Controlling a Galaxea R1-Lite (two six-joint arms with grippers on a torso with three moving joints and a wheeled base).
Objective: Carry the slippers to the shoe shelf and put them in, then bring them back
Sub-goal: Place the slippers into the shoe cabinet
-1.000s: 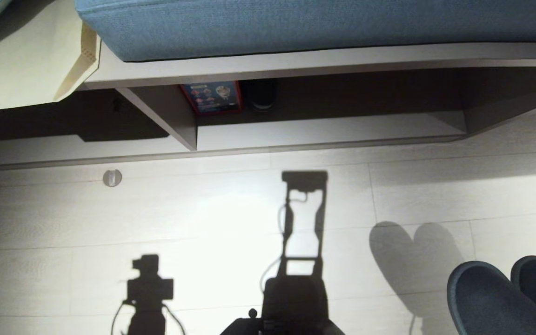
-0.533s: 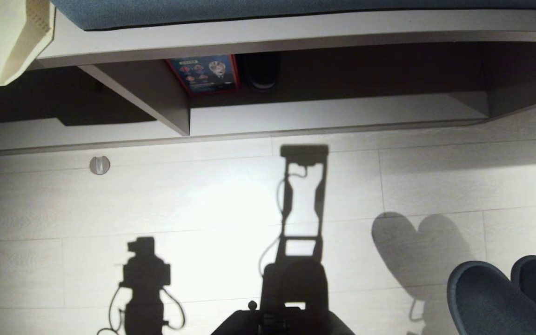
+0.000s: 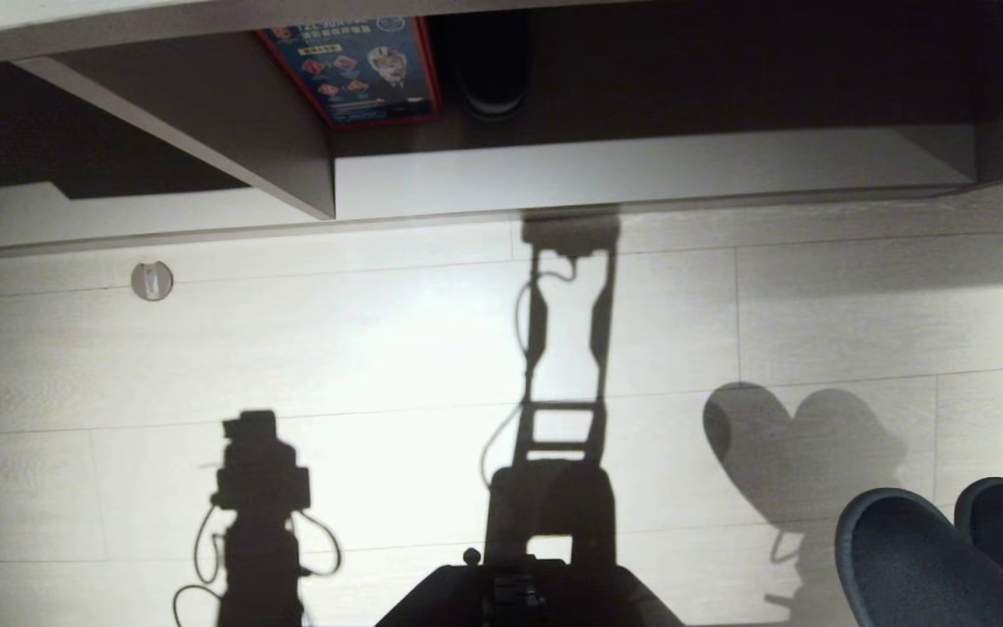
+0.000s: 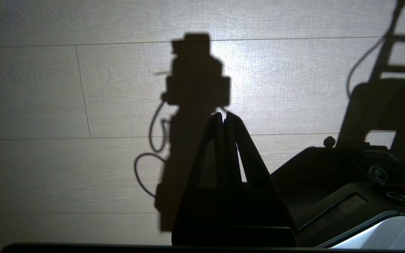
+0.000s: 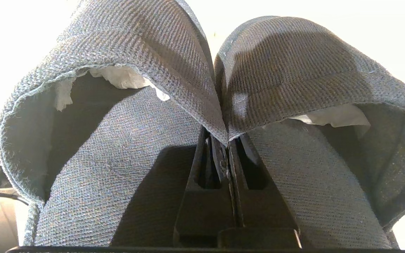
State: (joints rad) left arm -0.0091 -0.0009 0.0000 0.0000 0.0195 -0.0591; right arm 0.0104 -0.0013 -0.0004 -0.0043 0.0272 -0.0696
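Your right hand is clenched on the slippers, pinching the 2 inner edges where they meet, so 1 grip carries both at once. That is likely why they hang as a pair, uppers pressed together, their openings splayed to either side. In the head view the slippers sit at the near right, above the floor rather than on it. Their toes point to the far left, towards the shelf, with the long axes roughly parallel. White paper stuffing shows inside each. Your left hand is clenched on nothing and hangs over bare floor at the near left. The shoe shelf lies far ahead, its pale base board open beside the upright divider; a printed box stands at its dark back.
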